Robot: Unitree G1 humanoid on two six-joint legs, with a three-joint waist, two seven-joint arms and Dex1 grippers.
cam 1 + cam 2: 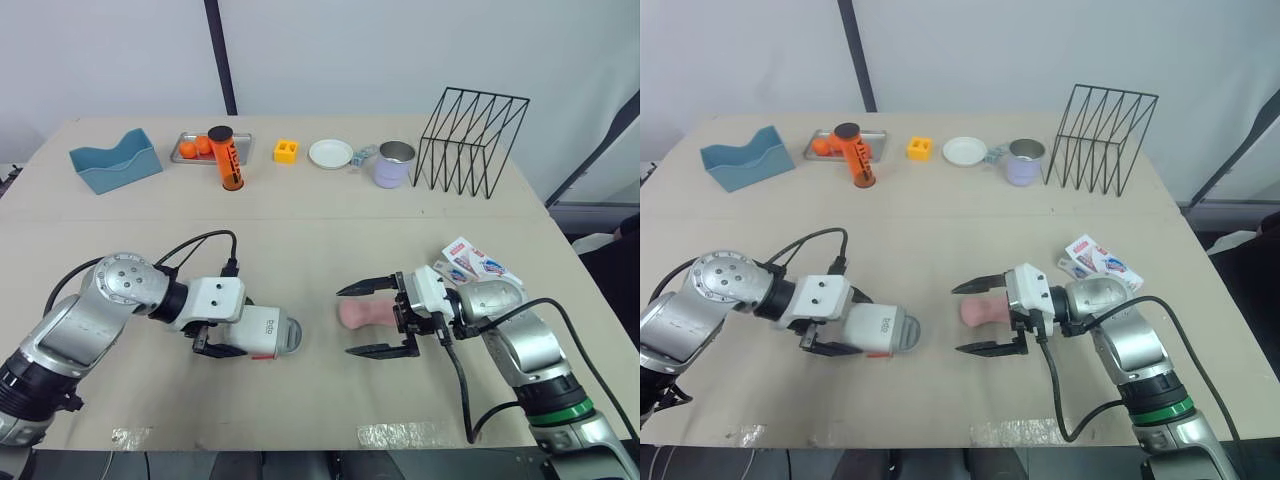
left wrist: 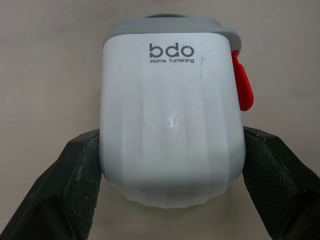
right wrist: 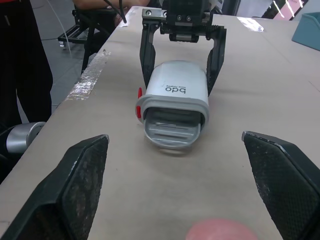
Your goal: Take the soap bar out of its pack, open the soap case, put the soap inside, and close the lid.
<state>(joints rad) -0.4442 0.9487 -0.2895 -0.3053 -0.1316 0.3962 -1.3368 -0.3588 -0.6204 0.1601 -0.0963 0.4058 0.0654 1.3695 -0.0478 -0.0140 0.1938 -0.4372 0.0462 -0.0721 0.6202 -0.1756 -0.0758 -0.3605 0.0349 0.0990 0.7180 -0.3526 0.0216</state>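
The left jaws are clamped on the soap case [image 1: 262,333], one black jaw against each long side of its white body. The case is held tilted over the counter [image 1: 300,230] in the near left area. Its grey-rimmed end points toward the right jaws, and a red latch [image 2: 242,85] sits on one side near that end. The right jaws stand wide open, facing the case across a strip of bare counter, and grip nothing. The pink soap bar [image 1: 365,314] lies unwrapped on the counter between the two open jaws, close to their base; contact with either jaw cannot be determined. The soap pack [image 1: 478,265], white with red and blue print, lies on the counter just behind the right arm. Along the far edge of the counter are a blue holder [image 1: 113,160], a metal tray [image 1: 243,140], an orange bottle [image 1: 226,158] with a black cap, a yellow block [image 1: 286,151], a white plate [image 1: 330,153], a lilac mug [image 1: 394,163] and a black wire rack [image 1: 472,140].
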